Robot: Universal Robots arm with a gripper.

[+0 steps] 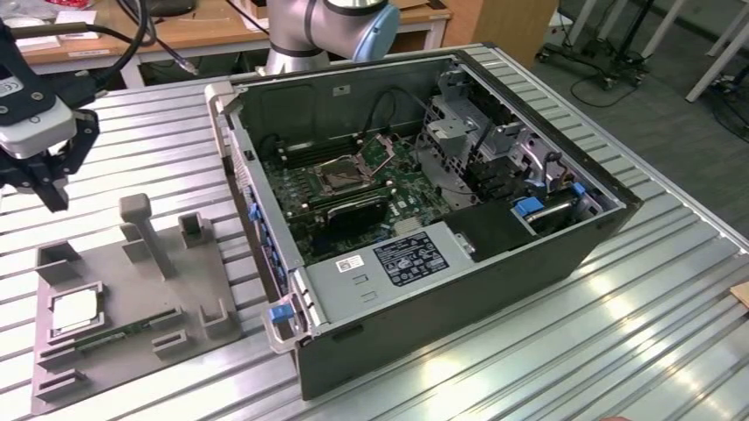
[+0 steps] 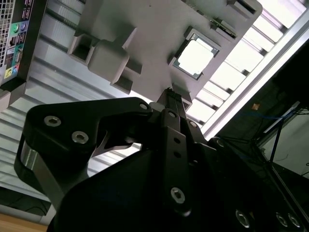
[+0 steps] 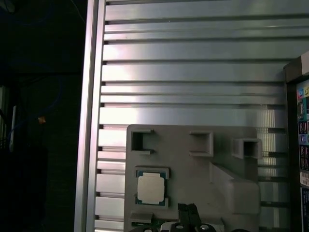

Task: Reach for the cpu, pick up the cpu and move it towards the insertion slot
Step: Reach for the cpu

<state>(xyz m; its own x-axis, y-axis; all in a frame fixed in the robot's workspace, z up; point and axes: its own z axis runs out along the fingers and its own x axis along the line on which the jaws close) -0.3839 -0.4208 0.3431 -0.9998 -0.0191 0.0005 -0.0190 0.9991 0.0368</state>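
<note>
The cpu is a small square chip with a pale silvery top, lying flat in a recess of the grey holder block at the exterior view's left. Both wrist views show the cpu in its recess. My gripper hangs above the block, close to the chip, with its fingers shut together and nothing held. Its closed tips point at the block close beside the chip. The insertion slot, a shiny frame with a dark centre, lies on the motherboard inside the open computer case.
The open computer case lies on its side on the ribbed metal table, to the exterior view's right of the block. Upright grey posts rise from the block. A narrow green memory stick lies beside the chip. The table edge is close.
</note>
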